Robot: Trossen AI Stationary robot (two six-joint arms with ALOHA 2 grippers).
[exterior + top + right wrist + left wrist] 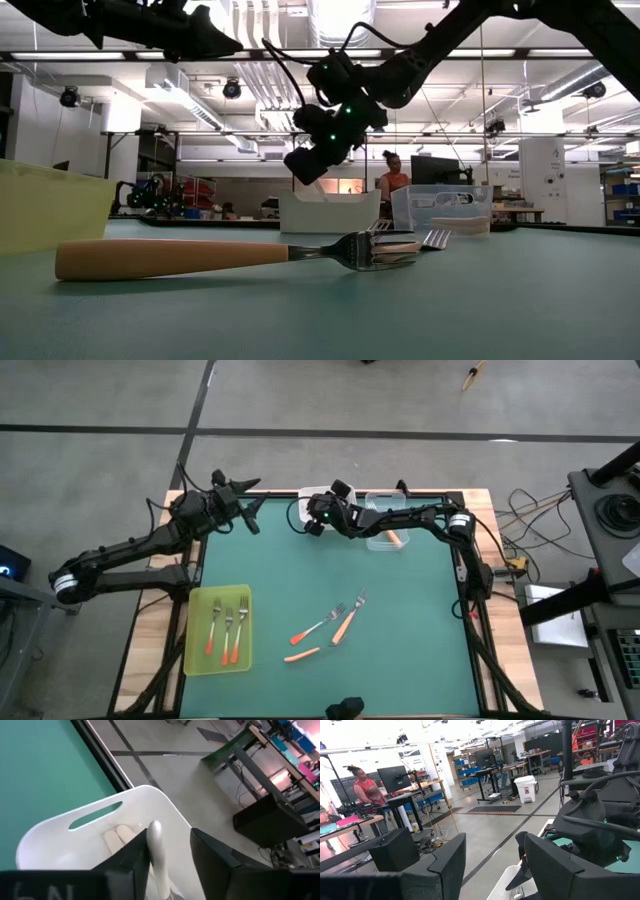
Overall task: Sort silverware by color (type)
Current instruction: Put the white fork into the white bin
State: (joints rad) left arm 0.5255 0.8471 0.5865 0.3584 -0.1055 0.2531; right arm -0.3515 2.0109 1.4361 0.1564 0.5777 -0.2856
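Covering the middle of the view from above is the green table (400,600). At its far edge sit a white tray (303,510) and a clear tray (384,503), and a yellow tray (196,658) sits at the near left corner with three red forks (229,630) in it.

Three more orange forks (330,628) lie loose mid-table. The right claw (169,855) hangs over the white tray with a white fork (156,851) between its partly open fingers. White handles (118,837) lie inside that tray. The left claw (490,862) waits partly open and empty by the far left corner.
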